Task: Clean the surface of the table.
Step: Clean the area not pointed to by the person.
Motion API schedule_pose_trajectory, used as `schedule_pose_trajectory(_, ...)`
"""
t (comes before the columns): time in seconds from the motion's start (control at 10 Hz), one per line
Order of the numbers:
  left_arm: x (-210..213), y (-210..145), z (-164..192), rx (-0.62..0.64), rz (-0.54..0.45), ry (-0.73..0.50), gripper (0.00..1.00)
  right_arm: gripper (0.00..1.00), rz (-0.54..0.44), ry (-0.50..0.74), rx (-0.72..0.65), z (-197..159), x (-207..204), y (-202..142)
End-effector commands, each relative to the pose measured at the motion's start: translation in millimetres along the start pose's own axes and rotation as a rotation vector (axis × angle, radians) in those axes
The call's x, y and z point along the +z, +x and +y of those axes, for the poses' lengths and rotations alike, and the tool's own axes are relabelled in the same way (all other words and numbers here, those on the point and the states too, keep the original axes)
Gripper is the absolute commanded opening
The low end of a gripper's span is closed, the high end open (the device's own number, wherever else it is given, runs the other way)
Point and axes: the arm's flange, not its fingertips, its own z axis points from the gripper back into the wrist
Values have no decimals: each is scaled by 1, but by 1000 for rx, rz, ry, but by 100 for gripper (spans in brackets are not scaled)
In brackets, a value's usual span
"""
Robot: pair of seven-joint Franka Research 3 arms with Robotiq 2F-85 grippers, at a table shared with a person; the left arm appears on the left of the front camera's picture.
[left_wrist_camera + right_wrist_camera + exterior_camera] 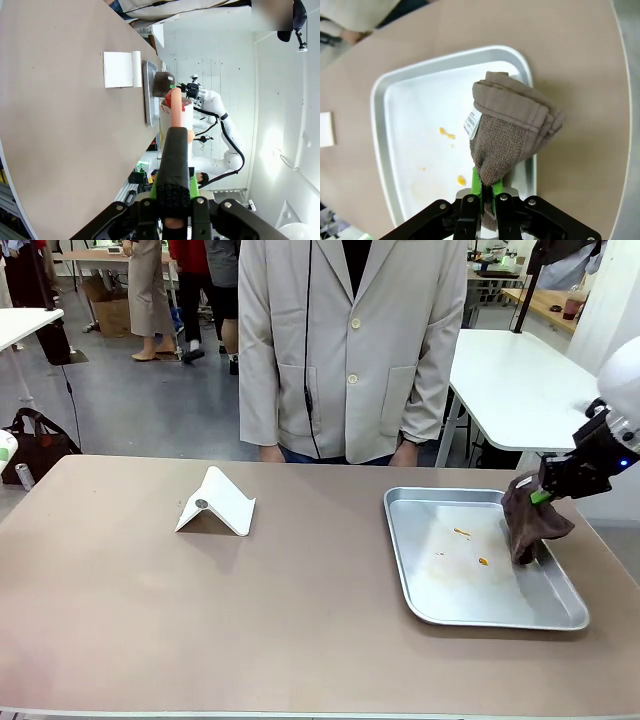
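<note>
Most of the table [120, 620] is lying bare on the left, around a white folded stand [215, 502]. The left gripper [176, 131] is pinching a pinkish rod [175, 102] tight. A metal tray [480, 618] is sitting near the table's right edge. Above its far right corner the right gripper [541, 496] is clamping a brown cloth [530, 525], which is dangling over the tray.
</note>
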Motion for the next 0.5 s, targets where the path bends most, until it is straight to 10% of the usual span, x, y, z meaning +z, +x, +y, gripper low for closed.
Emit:
schedule_pose_trajectory(0.0,1,-1,-5,-5,-7,-16,22,9,21,-45,-19,12,-16,6)
schedule_pose_trajectory(0.4,1,-1,-5,-5,-7,-16,22,9,123,36,-5,29,-70,9)
